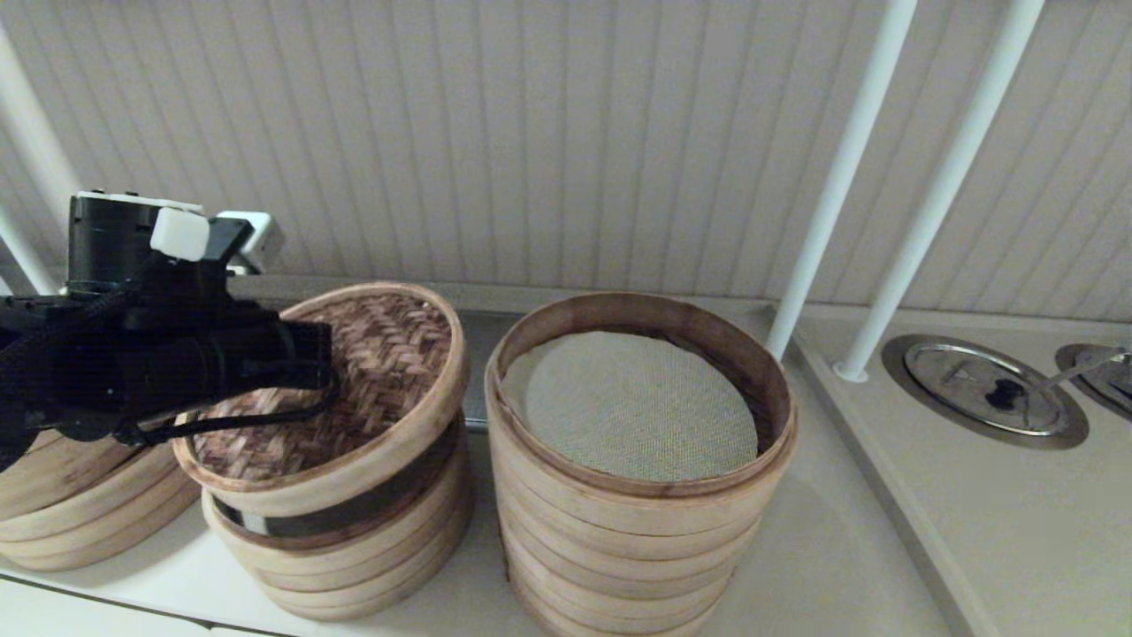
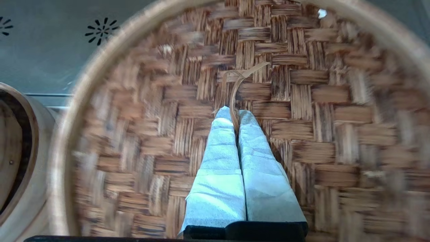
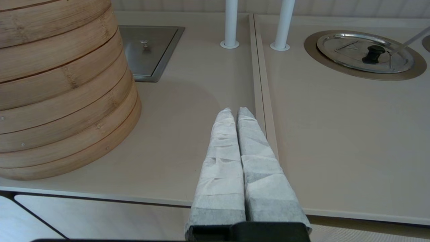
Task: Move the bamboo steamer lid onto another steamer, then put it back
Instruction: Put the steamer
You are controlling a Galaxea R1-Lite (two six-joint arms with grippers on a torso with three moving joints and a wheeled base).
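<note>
In the head view, the left gripper (image 1: 323, 367) reaches in from the left over the bamboo steamer lid (image 1: 354, 389), which sits tilted above the short steamer stack (image 1: 354, 557), its right side lifted so a dark gap shows under the rim. Just to its right stands another steamer (image 1: 637, 495), the tallest stack, open at the top with a beige mesh liner (image 1: 632, 407) inside. A third stack (image 1: 80, 504) lies at the left edge behind the arm, and two white poles (image 1: 840, 186) rise from the counter (image 1: 884, 548) near a round metal cover (image 1: 982, 389). In the left wrist view, the padded fingers (image 2: 218, 161) are pressed together, clamped on a thin bamboo loop handle (image 2: 235, 97) at the centre of the lid's woven top (image 2: 319, 111). In the right wrist view, the right gripper (image 3: 235, 112) hangs low over the counter's front edge beside the tall stack (image 3: 60, 87), its wrapped fingers (image 3: 221, 168) closed together on nothing, with a square steel hatch (image 3: 147, 50) further back.
</note>
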